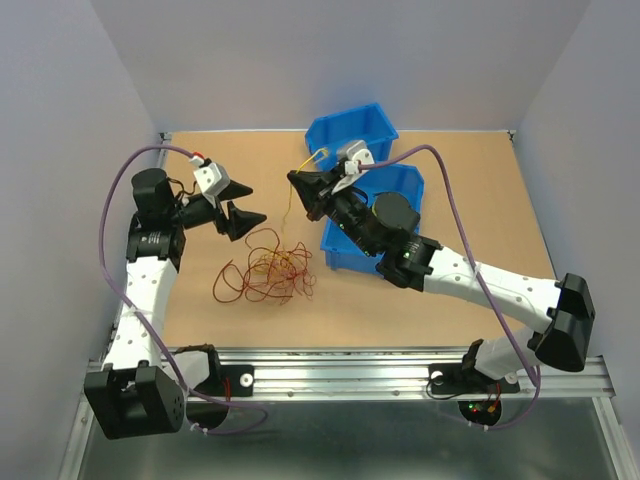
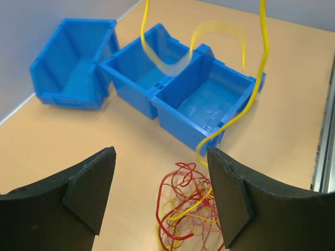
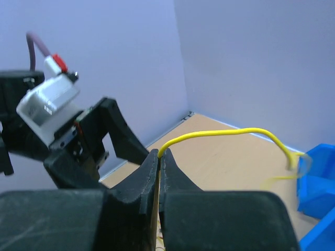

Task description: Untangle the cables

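The cables point(image 1: 268, 270) lie as a loose tangle of red, orange and yellow wires on the tan table, left of centre. My right gripper point(image 1: 296, 182) hangs above and to the right of the tangle, shut on one yellow cable point(image 3: 225, 133) that arcs out of its tips point(image 3: 160, 154). That yellow cable point(image 2: 259, 78) still runs down into the tangle point(image 2: 188, 214). Just left of the right gripper is my left gripper point(image 1: 238, 205), open with nothing between its fingers point(image 2: 161, 154), above the tangle's upper left edge.
One blue bin point(image 1: 350, 130) lies at the back centre, and a double blue bin point(image 1: 385, 190) sits under my right arm. The three blue compartments point(image 2: 157, 78) are empty in the left wrist view. Grey walls close off the table's left, back and right sides.
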